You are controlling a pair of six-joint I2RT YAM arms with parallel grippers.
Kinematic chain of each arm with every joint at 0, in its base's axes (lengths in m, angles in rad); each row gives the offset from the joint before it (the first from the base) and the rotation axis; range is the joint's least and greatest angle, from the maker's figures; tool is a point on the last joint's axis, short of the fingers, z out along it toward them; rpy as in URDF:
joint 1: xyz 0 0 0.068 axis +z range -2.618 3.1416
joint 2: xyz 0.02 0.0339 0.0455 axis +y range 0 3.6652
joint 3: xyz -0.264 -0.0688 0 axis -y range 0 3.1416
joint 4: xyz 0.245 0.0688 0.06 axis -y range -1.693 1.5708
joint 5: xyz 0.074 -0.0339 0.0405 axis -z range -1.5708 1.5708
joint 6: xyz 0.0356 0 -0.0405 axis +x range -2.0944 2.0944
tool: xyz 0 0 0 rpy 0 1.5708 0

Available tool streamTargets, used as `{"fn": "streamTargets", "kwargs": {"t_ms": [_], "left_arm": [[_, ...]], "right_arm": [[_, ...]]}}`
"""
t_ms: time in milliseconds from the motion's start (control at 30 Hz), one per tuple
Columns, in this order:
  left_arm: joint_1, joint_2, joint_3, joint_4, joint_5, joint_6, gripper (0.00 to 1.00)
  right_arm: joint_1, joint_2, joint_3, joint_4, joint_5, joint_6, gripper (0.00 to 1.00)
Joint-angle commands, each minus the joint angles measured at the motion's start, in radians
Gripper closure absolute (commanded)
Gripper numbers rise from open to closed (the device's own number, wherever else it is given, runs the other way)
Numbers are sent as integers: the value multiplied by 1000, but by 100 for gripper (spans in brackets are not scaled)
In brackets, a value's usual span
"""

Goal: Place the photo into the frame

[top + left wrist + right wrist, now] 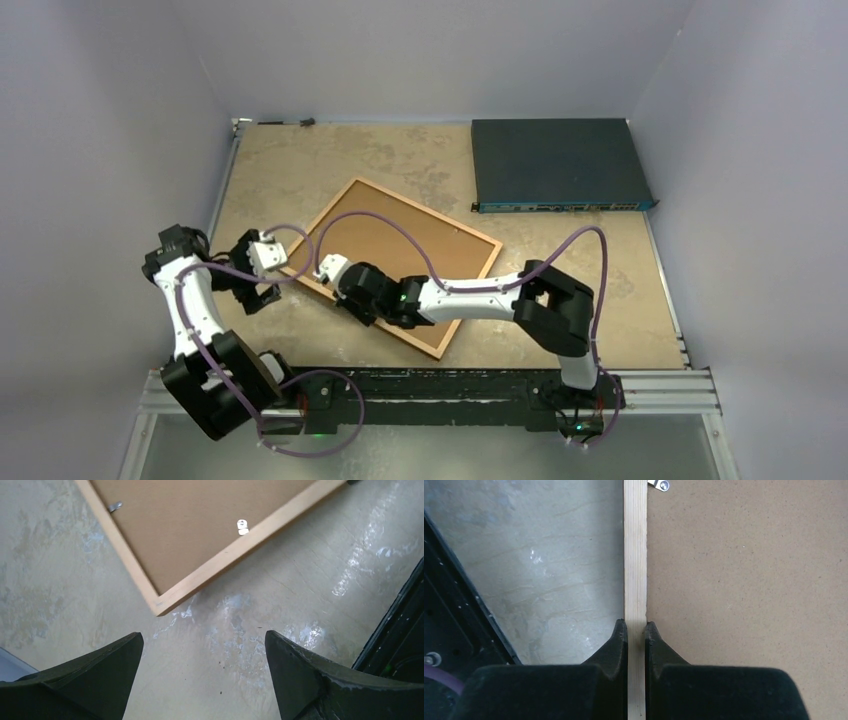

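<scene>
In the middle of the tabletop [300, 160] the frame [428, 211] lies flat and askew, back side up, with the brown backing board [450, 245] filling it. The right gripper [636, 627] has its fingers narrowed onto the frame's near-left wooden rail, one on each side. The left gripper [202, 640] hovers with fingers spread wide over bare tabletop, just short of the frame's left corner. A dark blue box [560, 165] sits far right.
</scene>
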Motion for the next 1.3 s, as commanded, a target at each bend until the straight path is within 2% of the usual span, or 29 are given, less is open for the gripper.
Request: {"fn": "streamTargets", "kwargs": {"t_ms": [0, 233, 433, 533, 667, 833, 1000, 1100, 1167, 1267], "left_arm": [[-9, -104, -86, 3, 45, 267, 9], [-21, -202, -196, 52, 96, 528, 6], [-46, -287, -314, 246, 217, 642, 6], [-116, -332, -358, 396, 265, 602, 6], [-176, -397, -382, 609, 307, 463, 8], [-177, -384, -353, 542, 296, 553, 10], [-179, -297, -339, 400, 271, 819, 11], [-183, -272, -351, 396, 280, 928, 17], [-191, -282, -370, 451, 305, 942, 22], [-216, -292, -391, 550, 331, 934, 37]], "right_arm": [[-45, -78, 97, 18, -123, 30, 100], [-123, -117, 151, 4, -263, 65, 100], [-149, -128, 186, -6, -347, 77, 100], [-152, -124, 212, -38, -368, 79, 100], [-160, -125, 232, -53, -371, 80, 100], [-172, -133, 246, -57, -395, 93, 100], [-175, -148, 259, -68, -414, 98, 100], [-179, -161, 258, -73, -429, 100, 100], [-180, -169, 258, -81, -437, 100, 100], [-181, -176, 258, -90, -446, 95, 100]]}}
